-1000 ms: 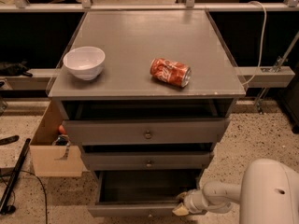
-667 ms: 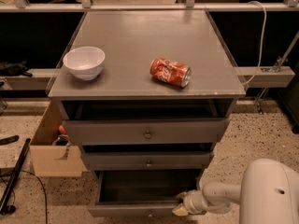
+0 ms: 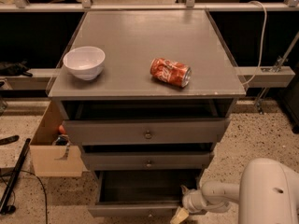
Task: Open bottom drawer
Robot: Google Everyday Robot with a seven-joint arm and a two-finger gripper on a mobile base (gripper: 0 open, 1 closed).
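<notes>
The bottom drawer (image 3: pixel 140 211) of the grey cabinet is pulled out; its dark inside shows and its slim grey front runs along the lower edge of the view. My gripper (image 3: pixel 181 212) is at the right end of that drawer front, low in the view, at the end of my white arm (image 3: pixel 212 197), which reaches in from the right. The middle drawer (image 3: pixel 148 161) and the top drawer (image 3: pixel 147 133) stand slightly out, each with a small round knob.
A white bowl (image 3: pixel 84 62) and a red soda can (image 3: pixel 170 72) lying on its side rest on the cabinet top (image 3: pixel 140 36). An open cardboard box (image 3: pixel 51 148) stands on the speckled floor left of the cabinet. A black pole (image 3: pixel 14 176) lies at far left.
</notes>
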